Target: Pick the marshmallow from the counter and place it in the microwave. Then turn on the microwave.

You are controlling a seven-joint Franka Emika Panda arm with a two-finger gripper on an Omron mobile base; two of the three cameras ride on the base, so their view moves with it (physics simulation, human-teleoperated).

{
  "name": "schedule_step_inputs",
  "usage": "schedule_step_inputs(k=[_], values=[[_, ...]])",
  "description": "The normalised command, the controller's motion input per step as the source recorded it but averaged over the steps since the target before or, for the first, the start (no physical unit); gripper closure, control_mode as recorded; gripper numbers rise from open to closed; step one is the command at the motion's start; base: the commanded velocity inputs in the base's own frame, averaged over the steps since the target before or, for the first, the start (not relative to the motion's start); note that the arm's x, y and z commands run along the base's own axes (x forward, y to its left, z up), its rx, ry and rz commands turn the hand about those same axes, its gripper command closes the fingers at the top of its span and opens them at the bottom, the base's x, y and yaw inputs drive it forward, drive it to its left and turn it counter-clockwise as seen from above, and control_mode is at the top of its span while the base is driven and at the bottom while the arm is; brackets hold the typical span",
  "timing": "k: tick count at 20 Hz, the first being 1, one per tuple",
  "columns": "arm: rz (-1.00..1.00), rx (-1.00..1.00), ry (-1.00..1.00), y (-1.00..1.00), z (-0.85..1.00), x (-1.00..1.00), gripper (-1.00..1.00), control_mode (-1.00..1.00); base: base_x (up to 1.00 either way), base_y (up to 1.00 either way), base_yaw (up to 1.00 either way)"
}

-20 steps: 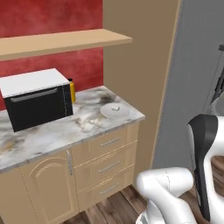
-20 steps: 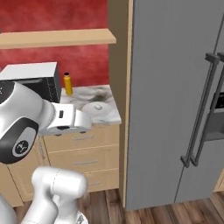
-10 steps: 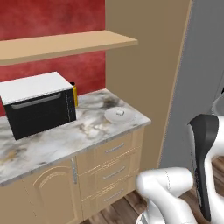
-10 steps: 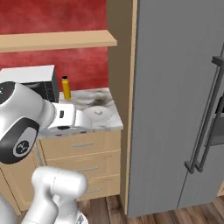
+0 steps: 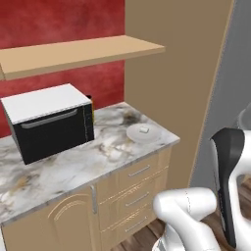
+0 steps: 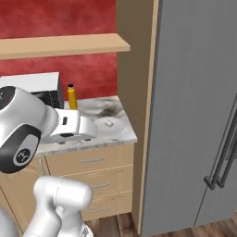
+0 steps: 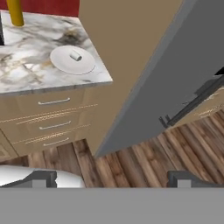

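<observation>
In the left base view you see the tabletop point(image 5: 73, 166), white and grey like marble, over tan drawers point(image 5: 139, 193) with silver handles. A white round plate point(image 5: 143, 133) lies near its right end. The marshmallow point(image 5: 143, 130) sits on the plate, a tiny pale lump. To the left stands a black box with a white top point(image 5: 49, 120), well apart from the plate. A tan shelf point(image 5: 78, 54) hangs on the red wall above.

In the right base view you look at the same tabletop point(image 6: 118, 134) from the other side. The plate point(image 6: 109, 125) is near the right edge, and the marshmallow point(image 6: 109, 123) is in its middle. A yellow bottle point(image 6: 72, 97) with a dark cap stands upright behind, just beside the black box point(image 6: 44, 90). A tall grey fridge point(image 6: 194, 115) stands to the right, past a tan panel point(image 6: 139, 92).

In the hand view you see the end effector point(image 7: 111, 178) at the bottom, with its two dark fingertips point(image 7: 43, 178) far apart. It is wide open. It holds nothing and touches nothing. Below it is the wooden floor point(image 7: 144, 162). The plate point(image 7: 72, 60) is up at the top left on the tabletop point(image 7: 26, 65), with the marshmallow point(image 7: 75, 56) on it, well apart from the end effector. The yellow bottle point(image 7: 15, 13) is at the top left corner.
</observation>
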Motion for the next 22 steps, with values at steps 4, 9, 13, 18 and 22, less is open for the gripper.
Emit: schedule_step_inputs(k=[4, 9, 13, 18, 22], values=[[0.0, 0.0, 0.0, 0.0, 0.0, 0.0, -1.0, 1.0, 0.25, 0.33, -0.06], [0.0, 0.0, 0.0, 0.0, 0.0, 0.0, -1.0, 1.0, 0.28, 0.31, -0.05], [0.0, 0.0, 0.0, 0.0, 0.0, 0.0, -1.0, 1.0, 0.29, 0.38, -0.04], [0.0, 0.03, 0.0, 0.18, -0.24, 0.16, -1.0, -1.0, 0.11, 0.17, -0.01], [0.0, 0.05, 0.0, 0.22, -0.35, 0.26, -1.0, -1.0, 0.0, 0.0, 0.0]])
